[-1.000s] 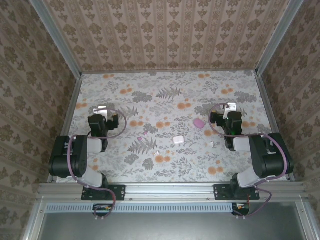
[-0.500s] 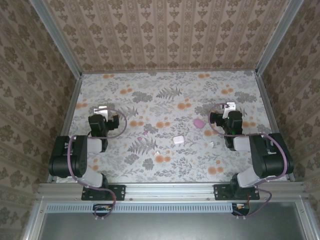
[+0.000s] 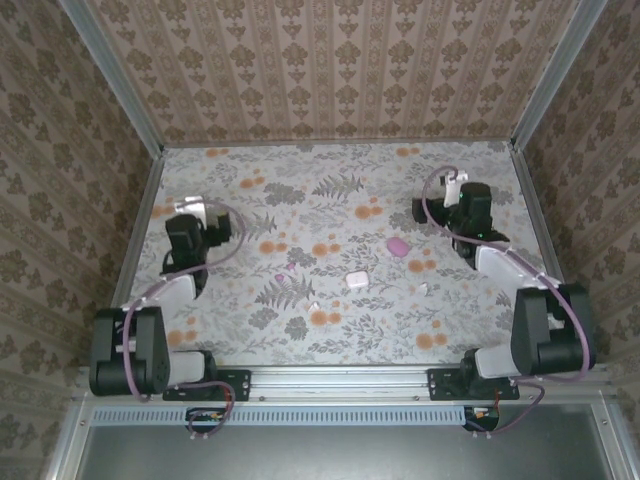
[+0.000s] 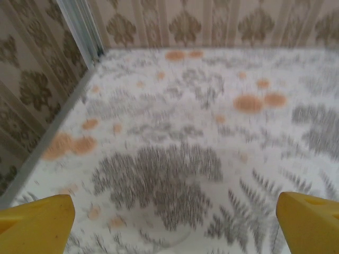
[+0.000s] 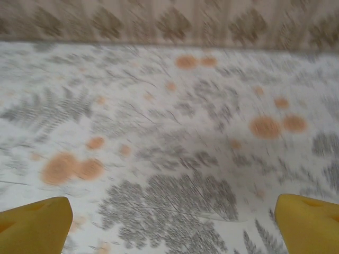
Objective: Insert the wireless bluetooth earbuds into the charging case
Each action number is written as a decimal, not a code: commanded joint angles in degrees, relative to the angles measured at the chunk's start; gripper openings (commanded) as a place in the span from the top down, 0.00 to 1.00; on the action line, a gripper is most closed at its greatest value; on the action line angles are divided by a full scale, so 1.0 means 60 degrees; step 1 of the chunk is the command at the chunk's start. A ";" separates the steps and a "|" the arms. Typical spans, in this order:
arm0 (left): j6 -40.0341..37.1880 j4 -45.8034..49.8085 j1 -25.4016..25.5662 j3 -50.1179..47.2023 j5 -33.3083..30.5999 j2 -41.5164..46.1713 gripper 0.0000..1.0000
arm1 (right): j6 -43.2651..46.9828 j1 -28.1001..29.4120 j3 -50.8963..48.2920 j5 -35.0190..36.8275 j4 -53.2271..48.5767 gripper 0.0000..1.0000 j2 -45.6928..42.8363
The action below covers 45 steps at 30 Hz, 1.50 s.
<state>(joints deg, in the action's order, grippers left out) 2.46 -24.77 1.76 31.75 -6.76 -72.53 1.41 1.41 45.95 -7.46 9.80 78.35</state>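
Around the white box (image 3: 357,281), two whitish earbuds were seen loose on the table (image 3: 250,170). Two small pink pieces lay left of the box and slightly farther back. A whitish bud (image 3: 313,305) lay left of it and nearer. A second whitish bud (image 3: 425,289) lay to its right. A pink pebble (image 3: 398,246) was noted behind and right of the box.

The buds were judged very light, hard, smooth and rounded, so likely to skid or pop out of a pinch. A gentle pinch across the widest part of the body was judged best. Long axis and pointing direction could not be told, as the pieces were too small in the top view.

The left gripper (image 3: 190,208) was placed well left of the box and the right gripper (image 3: 455,180) well behind and right of it, both over bare table. Fingers (image 4: 34,225) were spread wide on both, with nothing between them.
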 commanded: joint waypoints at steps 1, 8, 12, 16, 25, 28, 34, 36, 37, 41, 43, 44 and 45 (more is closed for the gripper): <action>0.1031 0.2732 -0.0096 0.1056 0.0633 0.0326 0.01 | 0.1006 0.0121 0.0637 -0.2068 -0.3151 0.03 -0.0526; 0.2525 0.3661 0.0311 0.1652 0.2745 0.0264 0.08 | 0.3345 0.0711 0.0343 -0.3677 -0.3699 0.20 -0.0870; 0.2677 0.3955 0.1114 0.1501 0.2883 0.0428 0.09 | 0.5547 0.1617 0.0403 -0.3702 -0.4822 0.25 -0.0670; 0.3045 0.3688 0.1672 0.1243 0.2959 0.0333 0.09 | 0.6968 0.2231 0.0828 -0.3257 -0.5960 0.30 -0.0083; 0.3330 0.3485 0.2115 0.1053 0.2640 -0.0022 0.10 | 0.7834 0.3222 0.1631 -0.3111 -0.6454 0.37 0.1962; 0.3365 0.3486 0.2124 0.0900 0.2465 0.0157 0.10 | 0.7686 0.3284 0.2320 -0.3218 -0.7125 0.37 0.2663; 0.3371 0.3133 0.2109 0.0211 0.2012 0.0704 0.07 | 0.8497 0.3853 0.2635 -0.3005 -0.7359 0.36 0.3474; 0.3272 0.3156 0.2088 0.0131 0.1960 0.0814 0.07 | 0.8621 0.4000 0.2592 -0.2979 -0.7233 0.35 0.3586; 0.3196 0.3162 0.2083 0.0082 0.1934 0.0866 0.06 | 0.8711 0.4087 0.2661 -0.2845 -0.7328 0.35 0.3678; 0.3149 0.3099 0.2036 -0.0028 0.1934 0.0944 0.05 | 0.8892 0.4449 0.2787 -0.2256 -0.7220 0.30 0.3978; 0.3150 0.3010 0.2032 -0.0058 0.1963 0.0920 0.05 | 0.8946 0.4629 0.2808 -0.1942 -0.7004 0.31 0.4158; 0.3151 0.2979 0.2036 -0.0066 0.1951 0.0912 0.05 | 0.9023 0.4691 0.2809 -0.1820 -0.6952 0.31 0.4212; 0.3146 0.2976 0.2029 -0.0051 0.1956 0.0890 0.05 | 0.9104 0.4769 0.2794 -0.1643 -0.6841 0.30 0.4274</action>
<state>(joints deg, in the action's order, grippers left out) 21.87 -5.39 14.17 31.92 5.76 -67.75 53.04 29.02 61.56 -21.02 -31.44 102.59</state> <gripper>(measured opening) 0.951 0.697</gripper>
